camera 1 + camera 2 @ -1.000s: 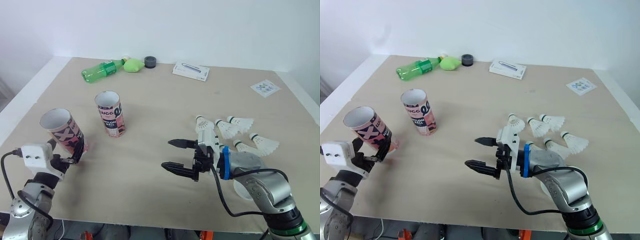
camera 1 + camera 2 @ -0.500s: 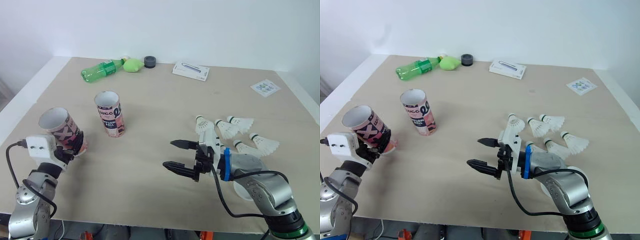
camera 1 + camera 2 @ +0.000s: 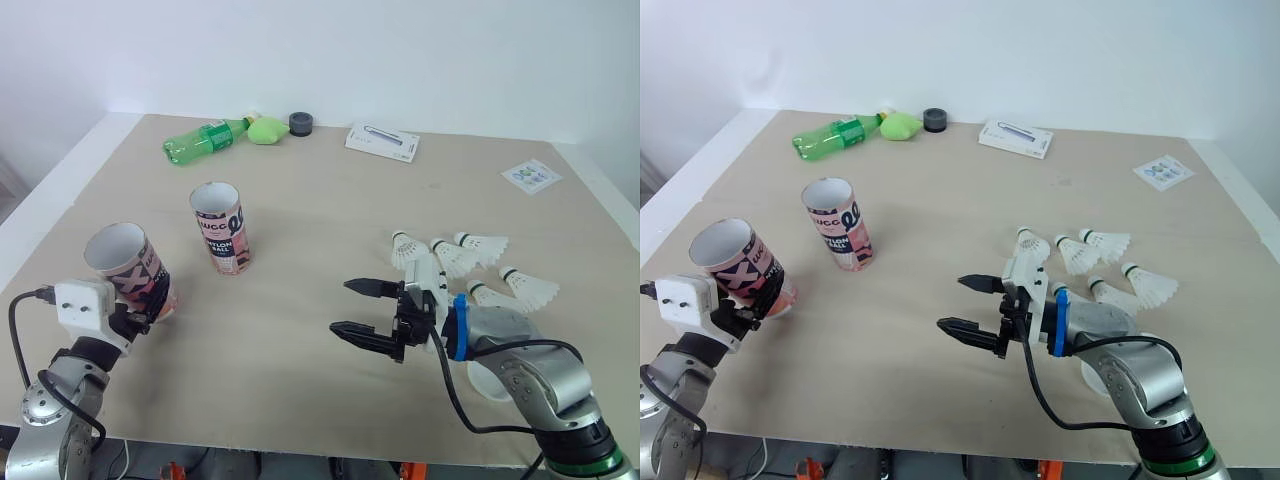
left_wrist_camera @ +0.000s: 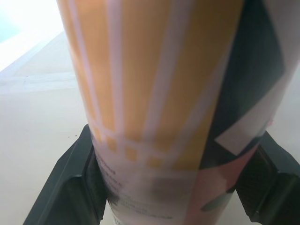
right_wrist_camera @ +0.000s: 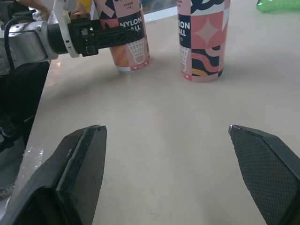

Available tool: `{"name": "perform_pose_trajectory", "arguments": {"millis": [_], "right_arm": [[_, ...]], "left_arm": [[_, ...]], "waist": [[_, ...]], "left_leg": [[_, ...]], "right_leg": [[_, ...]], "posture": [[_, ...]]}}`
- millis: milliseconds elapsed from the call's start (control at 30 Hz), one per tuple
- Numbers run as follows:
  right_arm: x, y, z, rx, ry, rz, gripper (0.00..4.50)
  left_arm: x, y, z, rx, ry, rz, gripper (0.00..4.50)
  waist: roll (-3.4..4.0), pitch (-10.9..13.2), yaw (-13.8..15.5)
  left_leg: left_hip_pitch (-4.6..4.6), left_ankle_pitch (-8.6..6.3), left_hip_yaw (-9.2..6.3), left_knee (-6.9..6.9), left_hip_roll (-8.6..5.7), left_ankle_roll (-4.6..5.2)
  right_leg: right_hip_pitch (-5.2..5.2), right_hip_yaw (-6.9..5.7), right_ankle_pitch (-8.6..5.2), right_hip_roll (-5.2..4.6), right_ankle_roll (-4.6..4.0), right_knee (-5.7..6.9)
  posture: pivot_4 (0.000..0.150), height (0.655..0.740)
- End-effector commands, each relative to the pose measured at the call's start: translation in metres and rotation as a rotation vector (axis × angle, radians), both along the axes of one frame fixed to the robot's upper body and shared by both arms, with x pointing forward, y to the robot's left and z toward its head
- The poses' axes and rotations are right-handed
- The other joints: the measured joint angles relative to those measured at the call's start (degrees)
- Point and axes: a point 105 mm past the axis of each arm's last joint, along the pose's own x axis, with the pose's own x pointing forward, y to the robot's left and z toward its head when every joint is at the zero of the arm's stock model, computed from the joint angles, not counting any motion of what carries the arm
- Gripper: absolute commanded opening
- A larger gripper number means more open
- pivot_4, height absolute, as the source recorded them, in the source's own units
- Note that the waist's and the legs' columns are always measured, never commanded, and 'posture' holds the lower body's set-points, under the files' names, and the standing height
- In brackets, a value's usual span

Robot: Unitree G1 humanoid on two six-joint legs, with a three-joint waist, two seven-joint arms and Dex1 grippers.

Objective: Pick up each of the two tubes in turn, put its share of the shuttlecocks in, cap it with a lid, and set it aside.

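- Tube (image 3: 125,262), tilted, clamped low by left end effector (image 3: 150,300) near worktop's (image 3: 320,200) left edge: may pivot loose.
- Right end effector (image 3: 340,306) apart, empty; could scatter shuttlecocks (image 3: 470,262).

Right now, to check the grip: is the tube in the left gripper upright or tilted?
Tilted: the held tube leans its open top toward the robot's left in the left gripper, unlike the upright second tube.
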Motion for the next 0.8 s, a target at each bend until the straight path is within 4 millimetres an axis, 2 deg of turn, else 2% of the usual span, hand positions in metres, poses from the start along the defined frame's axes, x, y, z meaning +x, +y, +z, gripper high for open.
{"name": "perform_pose_trajectory", "arguments": {"millis": [33, 67, 133, 200, 700, 733, 800], "right_arm": [[-0.003, 0.001, 0.014, 0.011, -0.058, 0.009, 4.5], [-0.003, 0.001, 0.013, 0.009, -0.058, 0.007, 4.5], [-0.003, 0.0, 0.014, 0.007, -0.061, 0.01, 4.5], [-0.004, -0.001, 0.016, 0.009, -0.06, 0.01, 4.5], [-0.005, -0.002, 0.017, 0.001, -0.05, 0.022, 4.5], [-0.005, -0.002, 0.017, 0.001, -0.049, 0.023, 4.5], [-0.006, -0.002, 0.018, -0.001, -0.048, 0.022, 4.5]], "left_arm": [[0.002, -0.007, 0.007, -0.008, -0.032, -0.014, 2.95], [0.003, -0.008, 0.006, -0.014, -0.03, -0.01, 2.95], [0.003, -0.009, 0.005, -0.026, -0.033, -0.012, 3.82], [0.002, -0.009, 0.003, -0.025, -0.029, -0.007, 4.44], [-0.001, -0.012, -0.006, -0.031, -0.015, -0.001, 4.44], [-0.001, -0.011, -0.007, -0.032, -0.013, 0.002, 3.92], [-0.001, -0.012, -0.009, -0.031, -0.005, -0.002, 3.2]], "waist": [[0.0, 0.0, 0.01], [0.0, 0.0, 0.01], [0.0, 0.0, 0.01], [0.0, 0.0, 0.01], [0.0, 0.0, 0.01], [0.0, 0.0, 0.01], [0.0, 0.0, 0.01]], "left_leg": [[0.0, 0.0, 0.0, 0.0, 0.0, 0.0], [0.0, 0.0, 0.0, 0.0, 0.0, 0.0], [-0.01, 0.0, 0.0, 0.0, 0.0, 0.0], [0.0, 0.0, 0.0, 0.0, 0.0, 0.0], [-0.01, 0.0, 0.0, 0.01, 0.0, 0.0], [-0.01, 0.0, 0.0, 0.0, 0.0, 0.0], [-0.01, 0.0, 0.0, 0.0, 0.0, 0.0]], "right_leg": [[0.0, 0.0, 0.0, 0.0, 0.0, 0.0], [0.0, 0.0, 0.0, 0.0, 0.0, 0.0], [0.0, 0.0, 0.01, 0.0, 0.01, 0.0], [0.0, 0.0, 0.04, 0.01, 0.07, 0.0], [0.0, 0.0, 0.01, 0.0, 0.04, 0.0], [0.0, 0.0, 0.01, 0.0, 0.03, 0.0], [0.0, 0.0, 0.0, 0.0, 0.02, 0.0]], "posture": [[0.15, 0.7294], [0.15, 0.7294], [0.15, 0.7294], [0.15, 0.7294], [0.15, 0.7294], [0.15, 0.7294], [0.15, 0.7294]]}}
